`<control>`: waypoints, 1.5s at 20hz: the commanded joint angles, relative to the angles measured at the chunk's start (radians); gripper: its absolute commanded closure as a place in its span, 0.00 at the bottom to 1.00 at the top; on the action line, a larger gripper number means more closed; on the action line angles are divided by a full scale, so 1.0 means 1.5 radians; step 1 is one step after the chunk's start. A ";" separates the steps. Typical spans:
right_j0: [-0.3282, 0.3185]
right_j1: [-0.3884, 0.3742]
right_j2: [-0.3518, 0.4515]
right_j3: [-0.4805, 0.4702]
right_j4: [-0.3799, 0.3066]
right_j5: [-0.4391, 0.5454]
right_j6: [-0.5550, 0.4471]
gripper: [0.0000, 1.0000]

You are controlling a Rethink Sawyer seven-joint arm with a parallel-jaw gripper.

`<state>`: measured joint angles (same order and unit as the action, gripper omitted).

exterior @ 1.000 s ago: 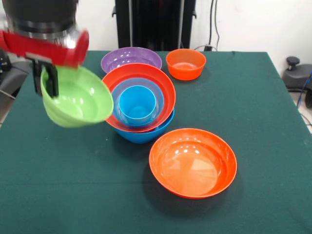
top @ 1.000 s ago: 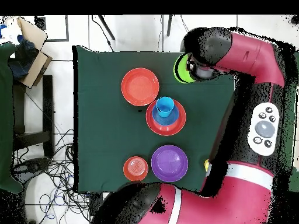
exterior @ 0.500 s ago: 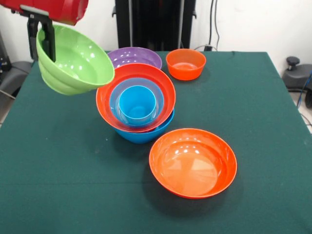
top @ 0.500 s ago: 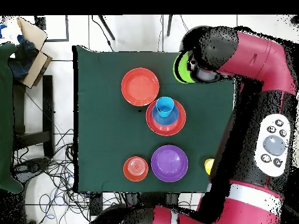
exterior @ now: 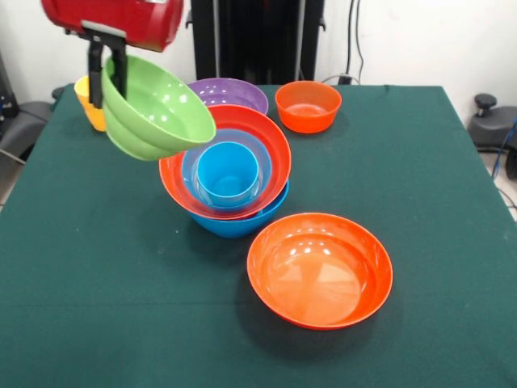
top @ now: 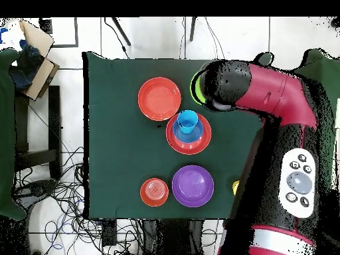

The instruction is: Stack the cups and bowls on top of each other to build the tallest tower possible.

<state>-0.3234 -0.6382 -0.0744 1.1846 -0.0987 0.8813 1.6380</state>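
My gripper (exterior: pixel 109 81) is shut on the rim of the lime green bowl (exterior: pixel 157 109), one finger inside and one outside. The bowl hangs tilted in the air, just left of the tower (exterior: pixel 226 174) and slightly overlapping its rim. The tower is a large blue bowl (exterior: pixel 242 222) holding a large orange bowl (exterior: pixel 275 149), a medium blue bowl (exterior: pixel 242 139) and a sky blue cup (exterior: pixel 229 174). In the overhead view only a sliver of the green bowl (top: pixel 194 86) shows beside the arm, above the tower (top: pixel 188 129). A yellow cup (exterior: pixel 89 103) stands behind the gripper.
A large orange bowl (exterior: pixel 319 267) sits upright in front of the tower. The purple bowl (exterior: pixel 230 90) and the small orange bowl (exterior: pixel 307 105) stand behind it. The yellow cup (top: pixel 235 188) is near the table edge beside the arm.
The gripper has lifted the green bowl and carried it right, toward the tower. The yellow cup has come into sight behind it. The other bowls have not moved.
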 commanded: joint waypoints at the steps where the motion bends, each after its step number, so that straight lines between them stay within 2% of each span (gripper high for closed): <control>1: 0.002 -0.041 0.051 0.196 -0.018 -0.089 0.006 1.00; 6: -0.010 -0.069 0.057 0.263 -0.021 -0.142 -0.002 1.00; 13: -0.015 -0.093 0.057 0.308 -0.024 -0.169 0.001 1.00; 24: -0.013 -0.091 0.055 0.327 -0.035 -0.200 0.011 1.00; 30: -0.001 -0.085 0.048 0.316 -0.037 -0.198 0.021 1.00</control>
<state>-0.3376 -0.7678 -0.0730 1.5966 -0.0981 0.6381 1.6380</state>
